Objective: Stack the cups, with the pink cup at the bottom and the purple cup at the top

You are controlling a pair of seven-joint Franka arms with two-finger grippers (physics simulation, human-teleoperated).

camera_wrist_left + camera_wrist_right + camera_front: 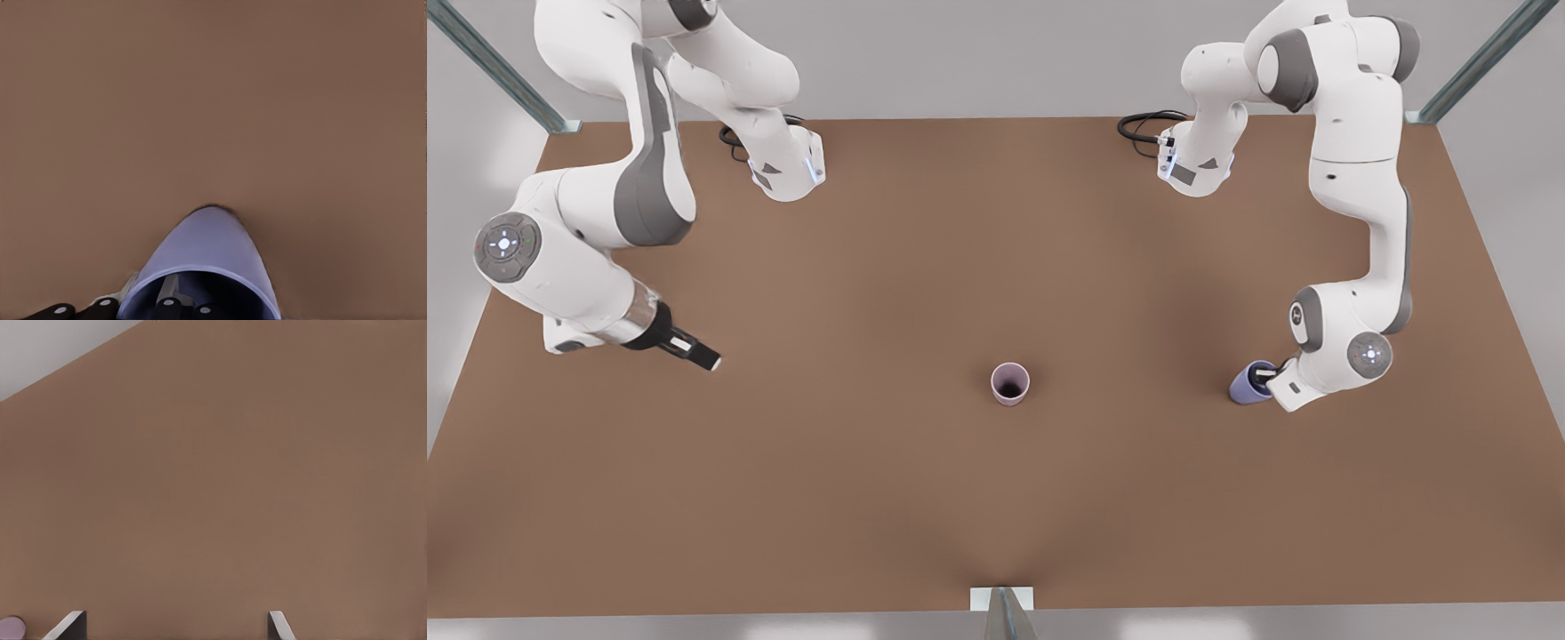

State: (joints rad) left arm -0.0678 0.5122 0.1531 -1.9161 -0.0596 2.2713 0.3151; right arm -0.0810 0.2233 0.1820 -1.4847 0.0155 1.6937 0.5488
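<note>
The left tool [1261, 380] is down at the purple cup [1248, 383], out toward three o'clock on the counter [996, 498] in the front view, and from its wrist camera one finger [175, 301] sits inside the cup's [212, 257] mouth with the other outside, so it's pinching the wall near the rim. The cup looks upright, sitting square. The pink cup [1010, 384] stands upright, mouth up, near the centre of the counter, just toward six o'clock, well apart from the purple one. Over at nine o'clock the right tool [694, 351] waits low over bare counter, fingers [67, 625] spread wide and holding nothing, with a sliver of the pink cup [12, 628] at the frame's corner.

Count it up: two cups, one pink, one purple; two arms, two tools.

Handling-wise, these look like light, rigid little cups with smooth tapered walls, so I'd expect them to slip or swing in a loose pinch. A rim-wall pinch seems the sensible hold, leaving the base free to drop into the pink cup
</note>
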